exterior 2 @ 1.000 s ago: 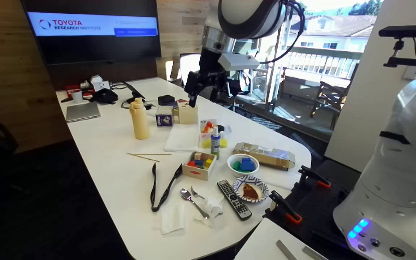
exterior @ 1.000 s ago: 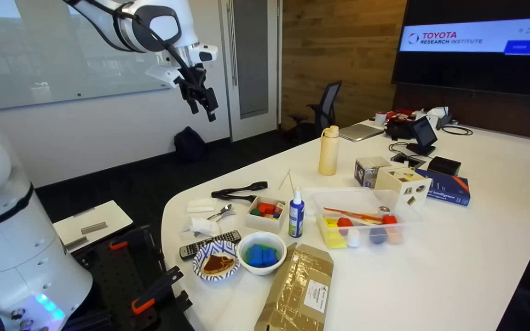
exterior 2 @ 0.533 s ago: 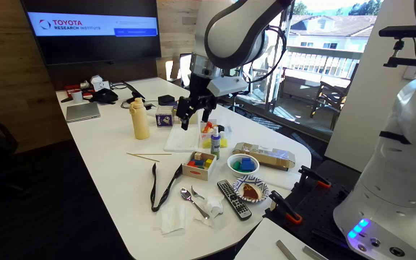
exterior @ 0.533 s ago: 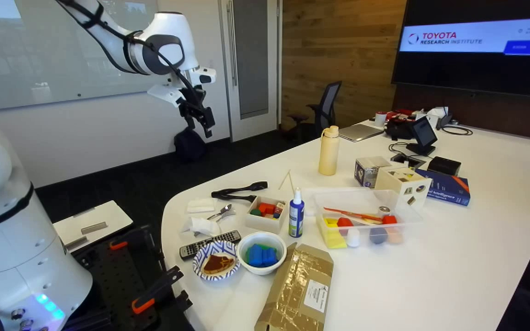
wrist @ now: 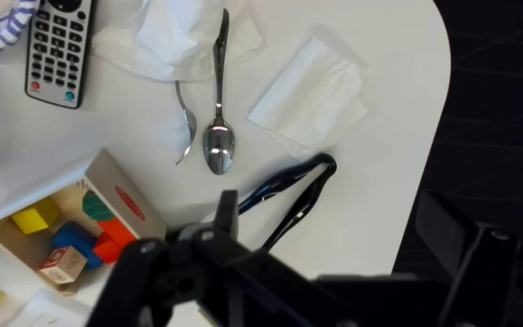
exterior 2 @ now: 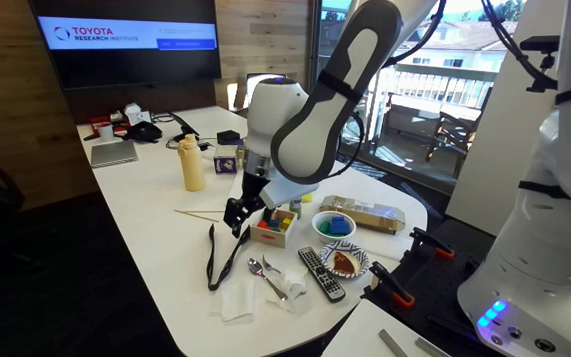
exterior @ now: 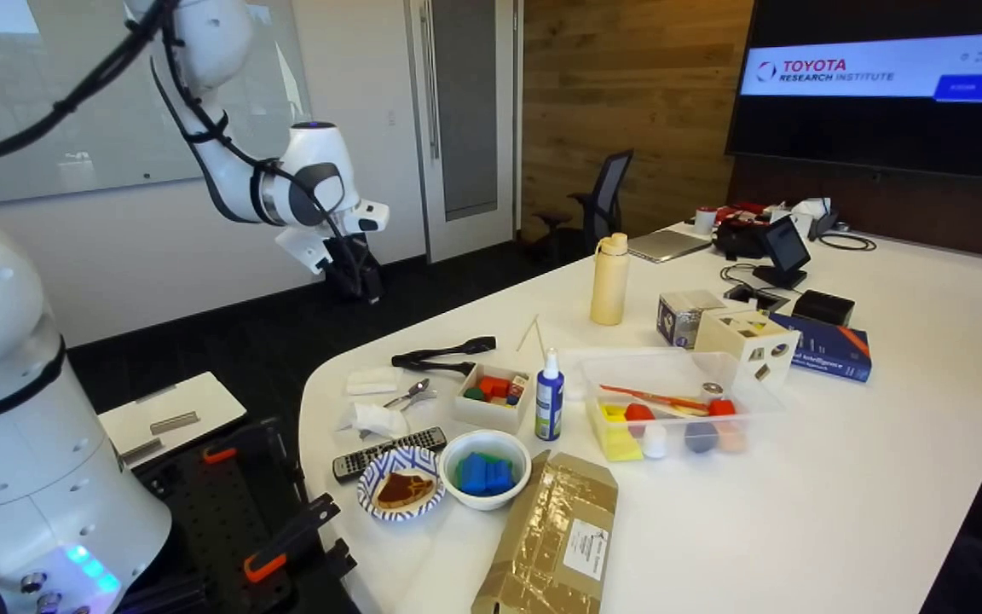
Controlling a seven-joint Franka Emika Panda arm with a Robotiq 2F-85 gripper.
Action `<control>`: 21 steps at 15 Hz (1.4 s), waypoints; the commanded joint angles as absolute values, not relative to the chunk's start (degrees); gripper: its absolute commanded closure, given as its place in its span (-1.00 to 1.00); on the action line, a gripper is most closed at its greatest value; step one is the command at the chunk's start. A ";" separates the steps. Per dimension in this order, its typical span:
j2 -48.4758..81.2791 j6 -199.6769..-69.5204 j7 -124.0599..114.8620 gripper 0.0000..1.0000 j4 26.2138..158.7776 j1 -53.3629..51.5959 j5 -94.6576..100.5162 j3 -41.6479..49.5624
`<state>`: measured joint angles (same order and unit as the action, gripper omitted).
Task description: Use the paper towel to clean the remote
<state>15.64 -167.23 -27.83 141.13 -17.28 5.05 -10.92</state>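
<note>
The paper towel, a crumpled white sheet, lies on the table near its rounded end in both exterior views (exterior: 376,419) (exterior 2: 294,283) and at the top of the wrist view (wrist: 170,34). The remote, slim with many buttons, lies beside it and next to a patterned bowl in both exterior views (exterior: 389,452) (exterior 2: 321,274); the wrist view shows part of it (wrist: 59,52). My gripper (wrist: 336,222) is open and empty, in the air above the black tongs and table edge. In an exterior view it (exterior 2: 252,224) hangs near the block box; the towel and remote are apart from it.
A flat folded white napkin (wrist: 313,93), a spoon (wrist: 219,145), a fork (wrist: 189,120) and black tongs (wrist: 298,209) lie near the towel. A block box (exterior 2: 268,238), patterned bowl (exterior 2: 365,255), white bowl (exterior 2: 322,238), spray bottle (exterior: 549,401) and yellow bottle (exterior 2: 192,166) stand around.
My gripper has come down from high above the table toward the tongs and block box, staying open. The paper towel, the remote and other table objects have not moved.
</note>
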 commanded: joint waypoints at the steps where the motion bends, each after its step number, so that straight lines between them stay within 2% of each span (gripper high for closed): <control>1: 24.40 -168.98 -36.15 -1.00 135.35 -24.23 10.89 -5.16; 3: 28.65 -168.66 -35.84 -1.00 132.04 -28.38 8.78 -2.52; 10: 39.79 -166.92 -33.10 -1.00 121.89 -32.92 3.44 -2.05; 21: 51.31 -166.64 -27.90 -1.00 113.09 -32.85 -1.28 -2.79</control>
<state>49.18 -168.17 -30.25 115.51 -32.30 1.08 -2.95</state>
